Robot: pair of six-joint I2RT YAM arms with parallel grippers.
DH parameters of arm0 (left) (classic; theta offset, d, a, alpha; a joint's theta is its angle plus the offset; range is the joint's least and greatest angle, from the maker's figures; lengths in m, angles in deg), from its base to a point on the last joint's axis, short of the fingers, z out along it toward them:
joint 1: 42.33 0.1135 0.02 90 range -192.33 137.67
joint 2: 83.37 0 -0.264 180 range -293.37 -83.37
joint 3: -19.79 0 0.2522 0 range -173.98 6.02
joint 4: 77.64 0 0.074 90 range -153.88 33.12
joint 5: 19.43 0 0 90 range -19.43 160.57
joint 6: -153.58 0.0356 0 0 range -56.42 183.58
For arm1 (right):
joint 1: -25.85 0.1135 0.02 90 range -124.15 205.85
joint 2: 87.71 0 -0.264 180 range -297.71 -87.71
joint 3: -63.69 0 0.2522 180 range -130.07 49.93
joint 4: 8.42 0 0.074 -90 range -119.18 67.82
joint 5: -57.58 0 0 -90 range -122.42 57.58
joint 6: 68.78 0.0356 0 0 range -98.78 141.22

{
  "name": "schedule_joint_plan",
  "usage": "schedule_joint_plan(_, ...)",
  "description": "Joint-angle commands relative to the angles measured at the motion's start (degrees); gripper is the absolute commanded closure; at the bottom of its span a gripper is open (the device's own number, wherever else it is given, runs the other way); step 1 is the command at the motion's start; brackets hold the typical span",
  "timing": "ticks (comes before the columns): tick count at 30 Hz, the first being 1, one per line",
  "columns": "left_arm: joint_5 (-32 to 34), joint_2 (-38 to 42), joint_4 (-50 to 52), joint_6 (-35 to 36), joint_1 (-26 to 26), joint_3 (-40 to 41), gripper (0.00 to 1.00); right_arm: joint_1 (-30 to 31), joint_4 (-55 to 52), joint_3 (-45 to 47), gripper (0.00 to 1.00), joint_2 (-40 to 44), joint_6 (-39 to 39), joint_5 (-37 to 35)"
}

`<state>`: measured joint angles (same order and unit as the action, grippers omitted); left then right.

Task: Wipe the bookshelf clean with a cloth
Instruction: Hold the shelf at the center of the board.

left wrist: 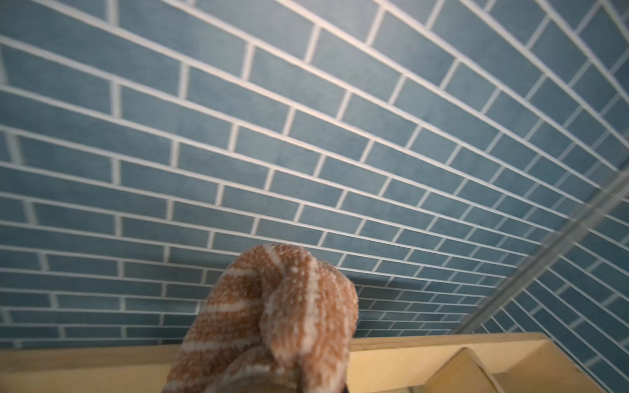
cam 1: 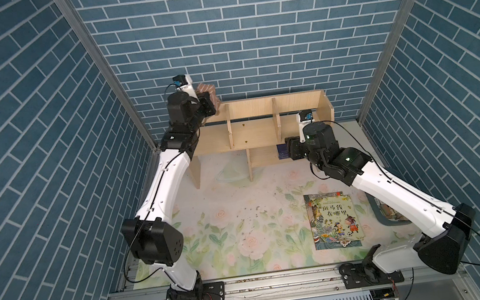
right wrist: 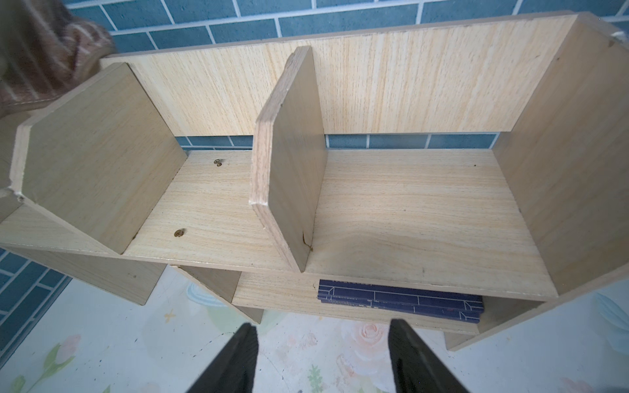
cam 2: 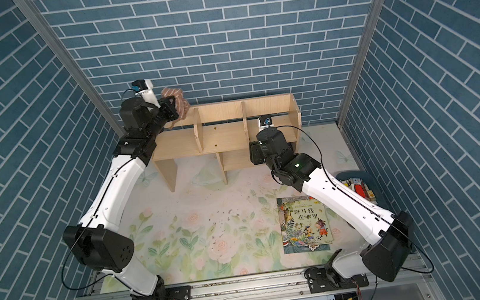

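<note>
Striped cloth (left wrist: 272, 316), pinched tight in my left fingers (cam 2: 171, 108), over the left end of the bookshelf (cam 1: 261, 129), by the desk's (cam 1: 241, 219) far-left corner; my right fingers (right wrist: 238, 364) part-open, empty. Best to lower, press flat, sweep slowly.

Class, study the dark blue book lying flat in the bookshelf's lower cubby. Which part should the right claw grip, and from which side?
Probably the front edge of the dark blue book: only that side faces the opening, and the bookshelf board covers it above. Come level from the front, where the open right claw hangs, turned to pinch top and bottom.
</note>
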<state>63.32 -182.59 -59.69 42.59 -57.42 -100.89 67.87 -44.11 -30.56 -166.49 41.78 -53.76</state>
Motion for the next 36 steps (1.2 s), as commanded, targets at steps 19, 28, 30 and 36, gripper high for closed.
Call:
schedule_joint_plan(19,6.70,-3.07,8.26,8.79,-8.21,-7.53,1.00,0.25,-0.73,2.51,0.36,3.55,-0.02,-1.34)
schedule_joint_plan(28,12.69,2.82,7.91,8.47,-2.72,0.34,1.00,0.25,0.37,4.17,0.35,3.99,0.36,-0.72)
schedule_joint_plan(30,11.85,2.72,7.97,8.05,-2.73,0.36,1.00,0.25,0.63,4.56,0.35,4.07,0.45,-0.59)
schedule_joint_plan(36,3.87,-0.42,5.44,7.61,-4.86,-2.32,1.00,0.23,1.60,5.26,0.36,3.52,0.62,0.13)
